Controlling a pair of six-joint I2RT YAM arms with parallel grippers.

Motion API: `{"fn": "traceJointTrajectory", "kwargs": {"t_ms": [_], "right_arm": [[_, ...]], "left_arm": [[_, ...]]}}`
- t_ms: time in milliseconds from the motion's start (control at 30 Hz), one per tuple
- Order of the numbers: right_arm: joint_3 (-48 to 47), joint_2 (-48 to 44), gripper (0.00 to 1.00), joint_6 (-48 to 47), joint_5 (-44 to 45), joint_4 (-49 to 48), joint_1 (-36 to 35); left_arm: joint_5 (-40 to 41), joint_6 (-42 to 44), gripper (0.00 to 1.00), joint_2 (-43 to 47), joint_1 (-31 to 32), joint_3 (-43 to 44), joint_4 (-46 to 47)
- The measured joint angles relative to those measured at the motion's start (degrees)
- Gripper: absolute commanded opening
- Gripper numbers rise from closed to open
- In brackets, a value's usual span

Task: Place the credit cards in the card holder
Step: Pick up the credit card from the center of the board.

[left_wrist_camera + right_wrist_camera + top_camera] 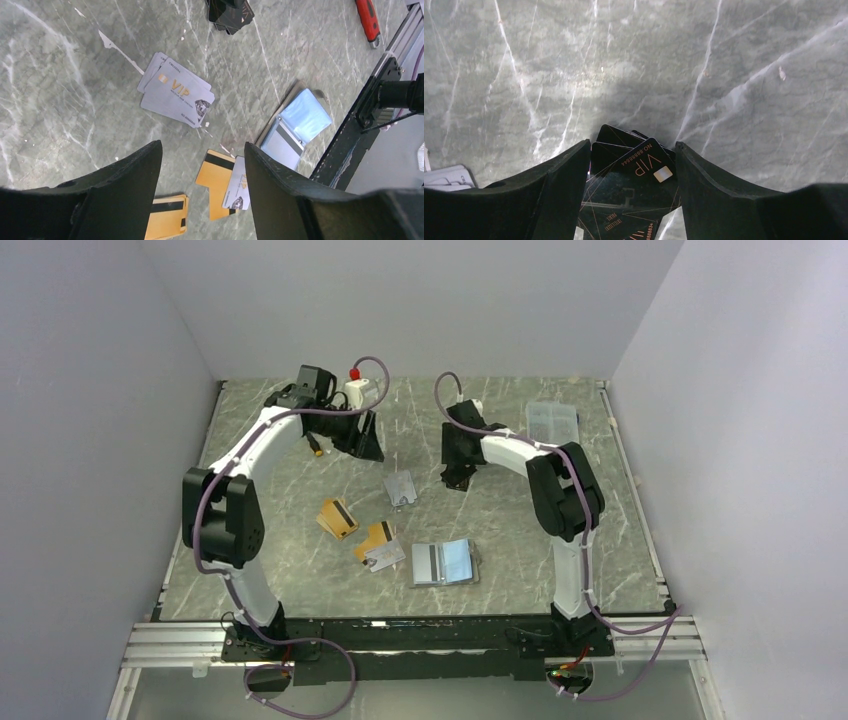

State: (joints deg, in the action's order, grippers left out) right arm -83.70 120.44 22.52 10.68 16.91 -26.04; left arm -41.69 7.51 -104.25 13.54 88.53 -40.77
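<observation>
Silver-grey credit cards (400,488) (175,92) lie mid-table. Gold-orange ones with black stripes sit in one pile (337,518) (167,217) and in a second pile with a silver card on top (378,545) (220,180). The card holder (445,562) (300,125) lies open near the front, its pale blue sleeves facing up. My left gripper (365,440) (202,145) hangs open above the table at the back, with nothing between its fingers. My right gripper (458,478) (633,143) is down at the table, open, straddling several fanned black VIP cards (634,185) (230,12).
A clear compartment box (552,420) stands at the back right. A red-handled tool (368,20) lies at the back near the left arm. A metal rail (400,635) runs along the front edge.
</observation>
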Motion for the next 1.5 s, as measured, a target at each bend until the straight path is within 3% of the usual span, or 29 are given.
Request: {"fn": "traceJointTrajectory", "kwargs": {"t_ms": [633,867,1033,1233,1500], "right_arm": [[10.60,-7.43,0.64,7.63,4.11,-0.22,-8.02],[9.38,-7.80,0.72,8.20,2.82,3.65,-5.77],[10.32,-11.10,0.75,9.55,-1.16,4.39,-0.74],[23.04,-24.37,0.73,14.01,-8.41,-1.20,3.65],[44.61,-31.15,0.68,25.18,-24.57,-20.68,9.29]], "left_arm": [[0.44,1.42,0.64,4.55,-0.11,-5.35,-0.28],[2.97,2.97,0.64,3.19,2.91,-6.93,0.94],[6.88,4.94,0.64,-5.22,7.08,-1.92,1.20],[12.61,6.91,0.64,-14.95,12.70,6.43,1.09],[18.93,9.51,0.63,-19.08,20.22,12.02,1.16]]}}
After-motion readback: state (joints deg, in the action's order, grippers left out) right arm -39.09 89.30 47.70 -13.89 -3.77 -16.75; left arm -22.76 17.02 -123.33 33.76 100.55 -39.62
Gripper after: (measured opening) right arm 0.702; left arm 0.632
